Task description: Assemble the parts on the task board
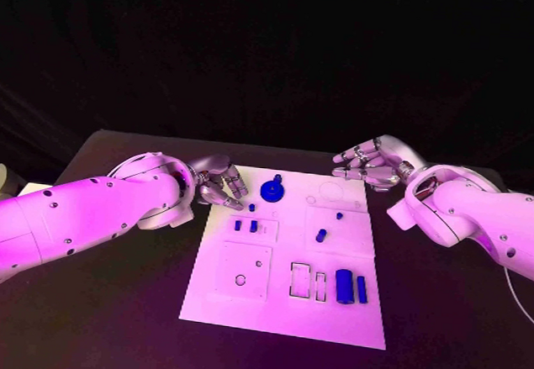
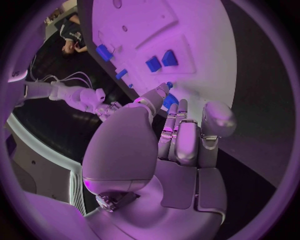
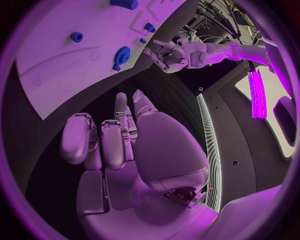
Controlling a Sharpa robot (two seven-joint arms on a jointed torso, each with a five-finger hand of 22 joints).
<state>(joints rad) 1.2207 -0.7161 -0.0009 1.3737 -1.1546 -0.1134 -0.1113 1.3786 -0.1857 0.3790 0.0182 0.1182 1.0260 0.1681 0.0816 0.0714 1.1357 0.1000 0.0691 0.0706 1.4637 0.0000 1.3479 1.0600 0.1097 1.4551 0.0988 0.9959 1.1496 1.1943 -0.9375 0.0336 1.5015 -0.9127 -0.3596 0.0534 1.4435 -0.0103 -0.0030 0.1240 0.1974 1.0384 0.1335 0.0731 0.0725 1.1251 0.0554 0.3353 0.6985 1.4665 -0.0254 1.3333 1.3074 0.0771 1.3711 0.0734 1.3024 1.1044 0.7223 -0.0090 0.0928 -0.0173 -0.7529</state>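
Black table [image 1: 113, 310], white task board [image 1: 286, 312] – blue parts [image 1: 345, 286], left hand [image 1: 219, 184] and right hand [image 1: 372, 164] empty, fingers apart

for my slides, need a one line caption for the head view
Both hands, left hand and right hand, hover empty beside the task board.

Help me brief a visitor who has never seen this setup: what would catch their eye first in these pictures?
First the white board in the middle of the black table, dotted with small blue parts, among them a round blue gear near its far edge. Then the two silver hands: the left hand hovers at the board's far left corner, the right hand past its far right corner, and neither holds anything.
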